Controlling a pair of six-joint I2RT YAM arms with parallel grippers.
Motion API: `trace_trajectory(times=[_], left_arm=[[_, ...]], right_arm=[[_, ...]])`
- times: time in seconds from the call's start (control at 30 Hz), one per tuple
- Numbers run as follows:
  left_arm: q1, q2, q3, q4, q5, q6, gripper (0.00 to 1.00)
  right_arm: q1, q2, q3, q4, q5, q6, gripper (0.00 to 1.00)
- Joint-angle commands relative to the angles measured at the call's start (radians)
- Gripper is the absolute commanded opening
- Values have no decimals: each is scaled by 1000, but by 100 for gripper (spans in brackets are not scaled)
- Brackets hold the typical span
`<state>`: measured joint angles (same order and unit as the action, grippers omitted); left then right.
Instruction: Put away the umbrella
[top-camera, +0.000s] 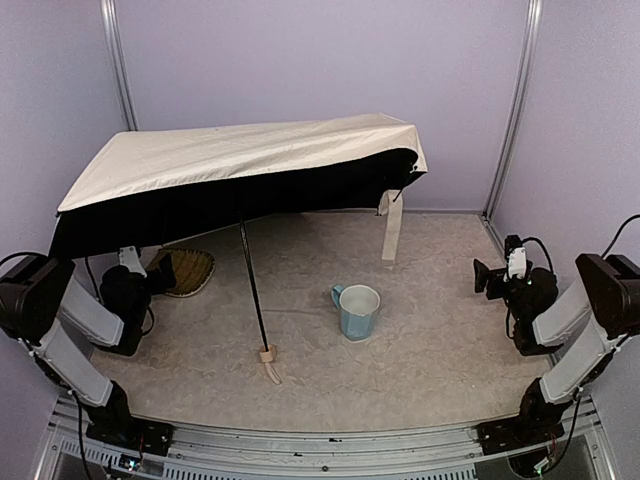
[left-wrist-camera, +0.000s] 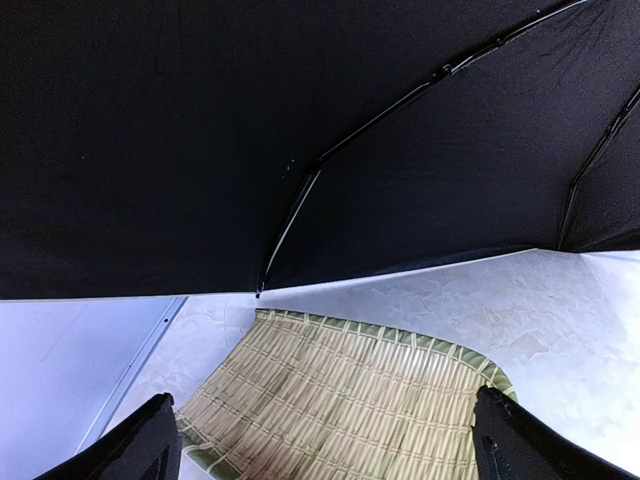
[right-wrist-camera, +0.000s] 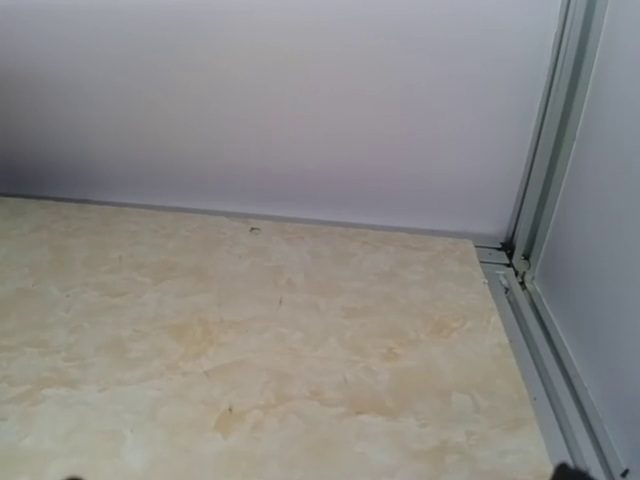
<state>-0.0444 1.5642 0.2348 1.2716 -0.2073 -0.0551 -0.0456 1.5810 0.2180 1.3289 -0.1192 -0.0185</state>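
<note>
I read clock directions off the top view, with 12 at the back wall. Nearest me, both arms sit folded at the near edge of the table. My left gripper is at 9 o'clock. It is released, its fingers spread wide with nothing between them. It is just beside the tray, and its wrist view has the umbrella's black lining low overhead, so headroom there is tight. My right gripper is at 3 o'clock, likewise released and empty. Its wrist view shows bare tabletop running to the far-right corner, where a metal rail borders the table.

The umbrella is open and tipped. Its handle rests on the table at about 6 o'clock, closer to the left arm. The shaft leans up and back toward 11 into the canopy. The mug stands upright near the middle, right of the shaft and apart from it. The widest open floor runs from 2 to 5 o'clock, between the mug and the right gripper.

Farther back, the canopy spans from 9 round to 1 o'clock, cream side up. Its left rim drops low beside my left arm and its right rim is raised. The strap dangles from the raised rim at 1 o'clock; I cannot tell whether its end touches the table. Behind it stand the walls and an upright post.
</note>
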Motion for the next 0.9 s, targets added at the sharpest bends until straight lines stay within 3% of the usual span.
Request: trace_trajectory(times=[0.0,0.23,0.33,0.47,0.53,0.57,0.67,0.77,0.87], left_arm=[[8,-9,9,23,9,8,99],[10,-9,9,23,9,7,99],[-10,-51,16,-26,103,58,99],[-159,-190,58,-185,-141,158,99],[-223,-257,75,-292,-189,109,98],[-248,-299,78,-355,-164,105,94],[-408,-394,88,-479,-291,140,82],[-497,-485,162,-754,-150,12,81],[-547,-520,134,-719,25,-207,81]], right_arm=[[15,0,17,-14,-1,-14,100],[16,-3,17,-9,-23,-23,100],[16,-76,45,-118,-78,-44,100],[16,-236,119,-353,-30,8,100],[15,-292,142,-404,-94,58,100],[16,-309,150,-413,-158,65,100],[18,-329,197,-476,-275,121,98],[22,-330,255,-565,-341,167,94],[37,-341,278,-591,-381,185,91]])
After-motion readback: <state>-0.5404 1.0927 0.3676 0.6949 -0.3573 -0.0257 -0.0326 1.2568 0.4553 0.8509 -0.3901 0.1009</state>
